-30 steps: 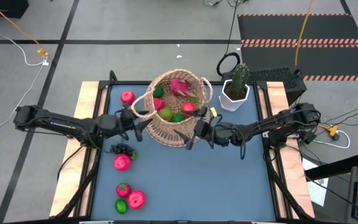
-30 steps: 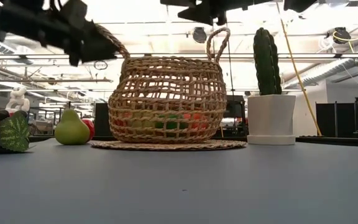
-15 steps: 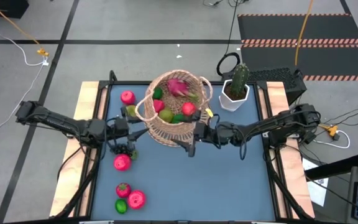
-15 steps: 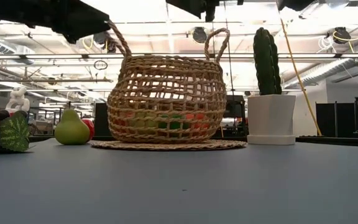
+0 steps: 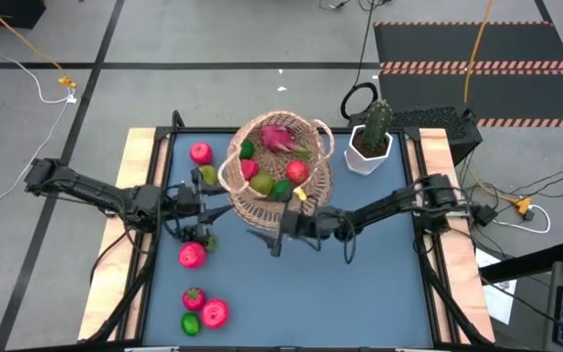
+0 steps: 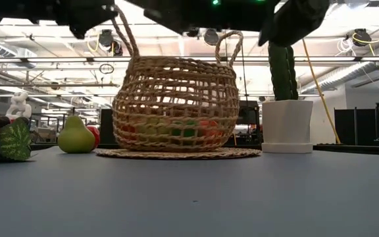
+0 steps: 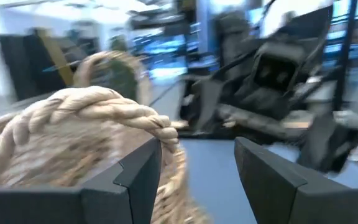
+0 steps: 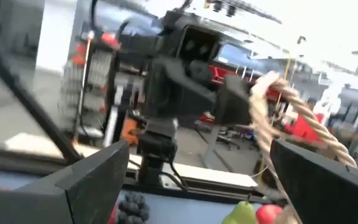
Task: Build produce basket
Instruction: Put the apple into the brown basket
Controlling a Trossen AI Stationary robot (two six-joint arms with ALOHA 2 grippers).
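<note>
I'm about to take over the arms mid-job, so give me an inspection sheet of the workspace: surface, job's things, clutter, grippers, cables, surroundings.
Surface: blue table top, wooden side rails.
Job's things: wicker basket on a woven mat, holding a dragon fruit and other fruit. Outside it: red fruit, pear, grape bunch, red fruit, three more at the near left corner.
Clutter: potted cactus right of the basket.
Grippers: left gripper at the basket's left loop handle, jaws part open, grip not clear; right gripper at the basket's near side, jaws open.
Cables: yellow cable on the floor; cables at the right edge.
Surroundings: grey floor, striped mat.
</note>
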